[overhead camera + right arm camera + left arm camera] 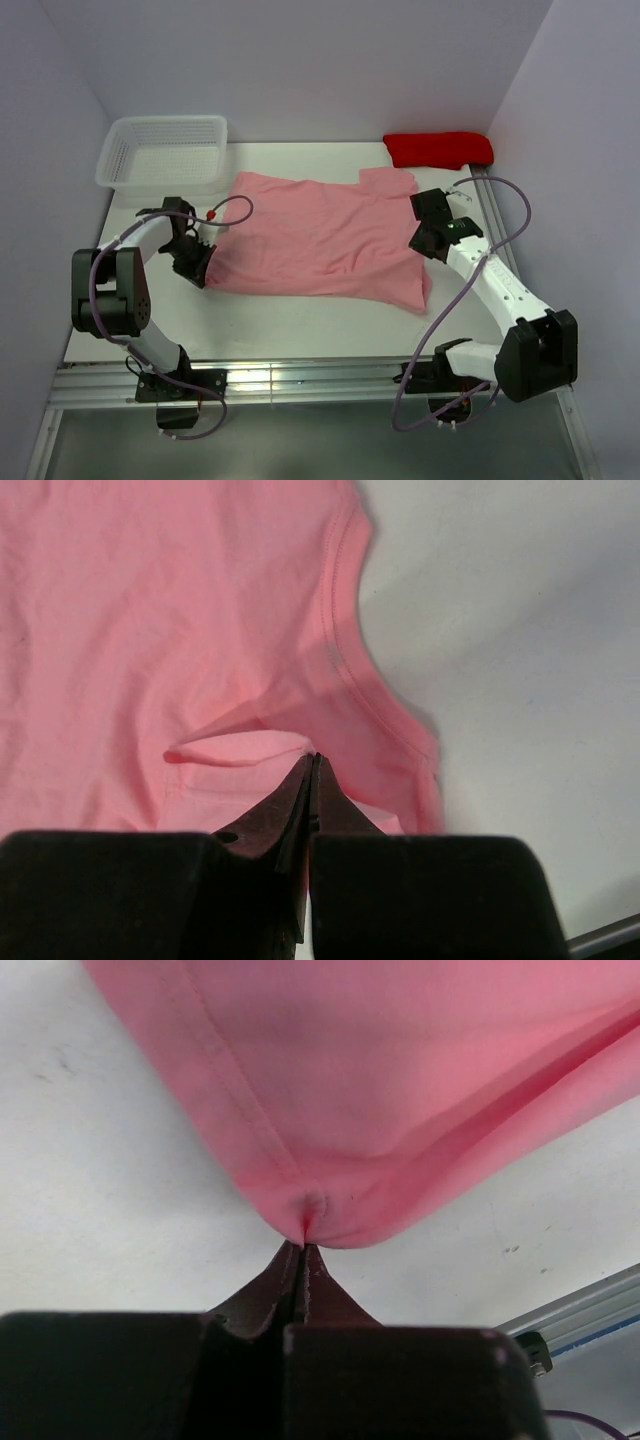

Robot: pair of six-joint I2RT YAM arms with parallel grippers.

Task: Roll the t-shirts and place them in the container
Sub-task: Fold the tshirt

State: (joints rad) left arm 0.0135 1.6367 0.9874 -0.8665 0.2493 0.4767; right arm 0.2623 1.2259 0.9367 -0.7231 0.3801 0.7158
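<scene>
Both sides pinched, no roll yet.
Top: t-shirt (320, 240) spread flat mid-worktop (300, 325), left jaws at its left edge, right jaws at its right edge. Left wrist: jaws clamped on a hem corner. Right wrist: jaws together, pinching a fabric fold beside the hem. Whole roll still to do, I'd say.

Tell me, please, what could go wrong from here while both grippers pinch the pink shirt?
1. The left gripper holds only a tiny tip of the shirt at its hemmed edge; a pull may slip it free.
2. The right gripper pinches a raised fold beside a hem, perhaps only the top layer, so the layers could separate.
3. The shirt lies wrinkled and askew, so a roll may come out uneven.
</scene>
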